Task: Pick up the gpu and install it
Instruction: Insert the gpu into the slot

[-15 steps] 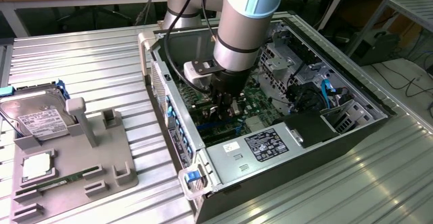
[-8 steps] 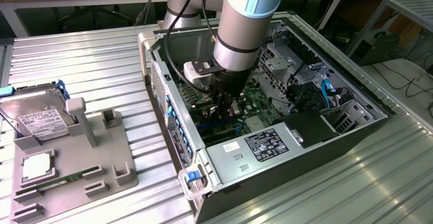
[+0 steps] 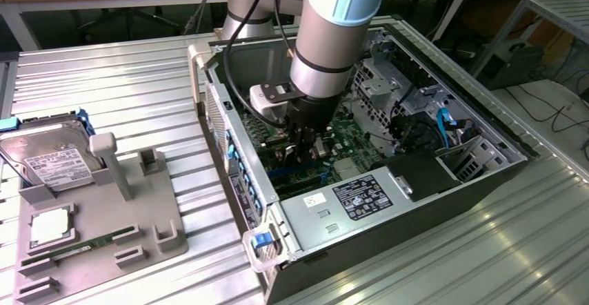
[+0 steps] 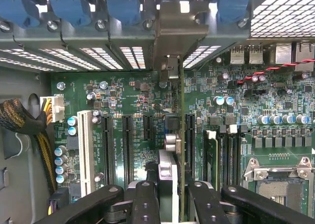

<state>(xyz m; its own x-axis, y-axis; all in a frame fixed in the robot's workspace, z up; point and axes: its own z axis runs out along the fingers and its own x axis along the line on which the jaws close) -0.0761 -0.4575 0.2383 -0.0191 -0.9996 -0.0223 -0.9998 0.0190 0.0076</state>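
Black two-fingered hand (image 4: 175, 197) pinches thin dark gpu card (image 4: 181, 135) edge-on, upright over green motherboard (image 4: 133, 101) slots inside open grey metal computer case (image 3: 387, 201).

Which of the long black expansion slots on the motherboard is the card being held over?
The black slot nearest the memory slots, on the CPU socket's side. The gpu, seen edge-on between the fingers, lines up with it; the other black slots stand bare.

The gpu (image 4: 180, 135) is standing on edge, seen edge-on as a thin dark card; its silver end bracket (image 4: 179, 27) is reaching the slot openings.
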